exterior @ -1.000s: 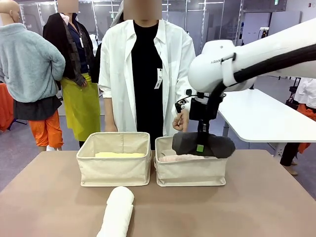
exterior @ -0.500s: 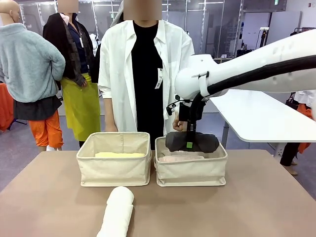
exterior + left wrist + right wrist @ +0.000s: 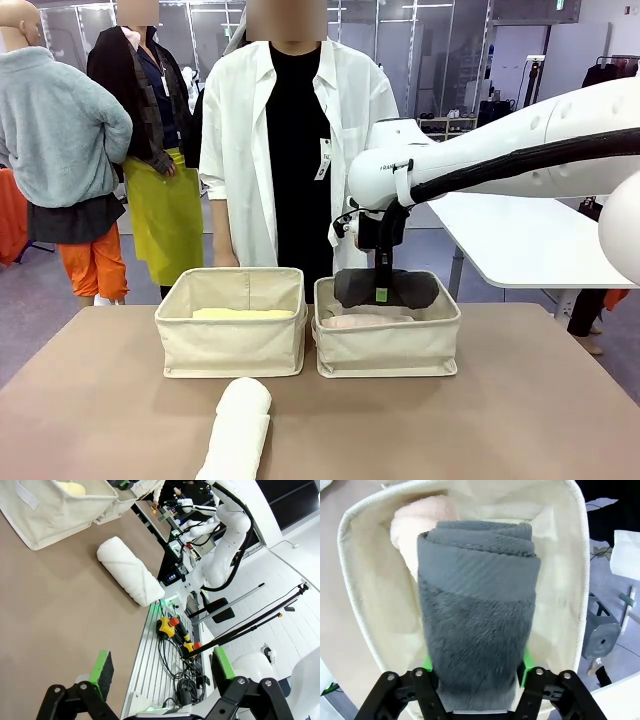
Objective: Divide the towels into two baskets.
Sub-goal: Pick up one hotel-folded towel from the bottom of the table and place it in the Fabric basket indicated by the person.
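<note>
On the brown tabletop (image 3: 520,420) two canvas baskets are set side by side. One basket (image 3: 385,350) is placed directly below the right gripper (image 3: 381,293), and the second basket (image 3: 230,345) just beside it, to that gripper's left. A white towel (image 3: 238,428) is laid on bare tabletop, nearer the robot than the right gripper and ahead of the left gripper (image 3: 162,667).

Dark grey towel (image 3: 477,615): plush ribbed terry cloth. White towel (image 3: 129,570): nubbly terry. Basket (image 3: 231,345): matt woven canvas. Worktop (image 3: 500,420): smooth, matt brown surface.
</note>
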